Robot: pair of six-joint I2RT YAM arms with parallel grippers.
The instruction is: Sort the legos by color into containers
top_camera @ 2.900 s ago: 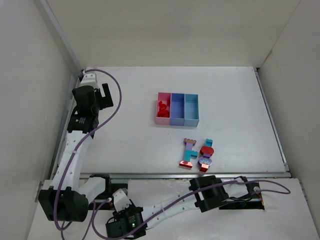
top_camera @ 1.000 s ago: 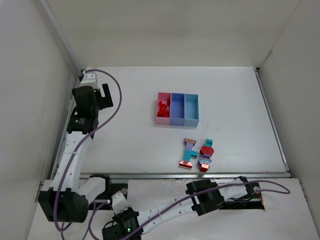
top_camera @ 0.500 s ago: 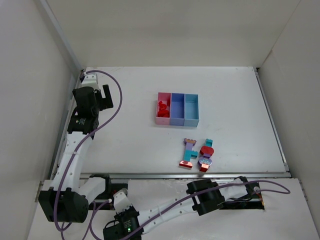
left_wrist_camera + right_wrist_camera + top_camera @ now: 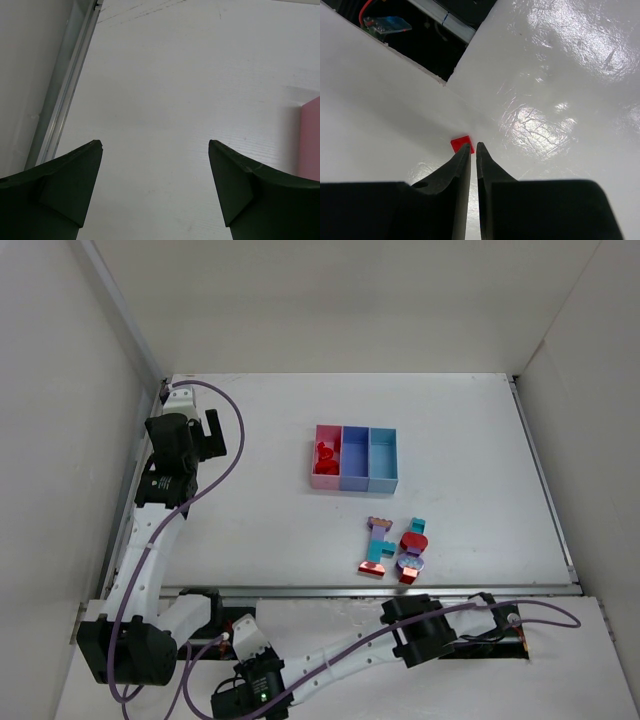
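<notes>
small red square plastic chip partly hidden behind right gripper tips, pinched or not unclear. pink plastic bin cut off at left wrist view's right edge. red bricks inside it too small to count.

- White table, with a metal rail along its left edge.
- Three joined bins, pink, purple-blue and light blue, stand mid-table.
- Lego clumps, red, teal and lavender, lie near the front edge, apart from the bins.
- A small red chip lies flat on a glossy white surface.
</notes>
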